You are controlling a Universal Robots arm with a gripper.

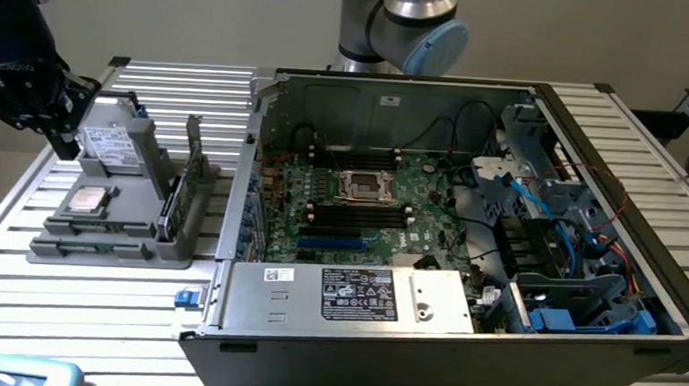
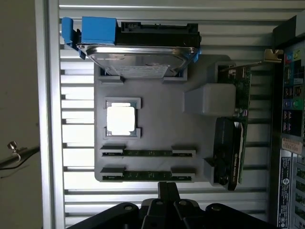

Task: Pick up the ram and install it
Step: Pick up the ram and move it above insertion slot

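Gripper (image 2: 167, 190) closed on nothing; I see it above the gray tray (image 2: 159, 98) edge, near two ram sticks (image 2: 147, 153).

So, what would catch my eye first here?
The open computer case, its green motherboard bared, sits toward the exterior view's right. To its left a grey tray holds a shiny processor, a hard drive and two ram sticks, with the black gripper hanging shut above it.

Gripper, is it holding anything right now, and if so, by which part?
Nothing is held. The gripper has its fingers shut with nothing between them, near the gray tray, and both ram sticks lie in their tray slots.
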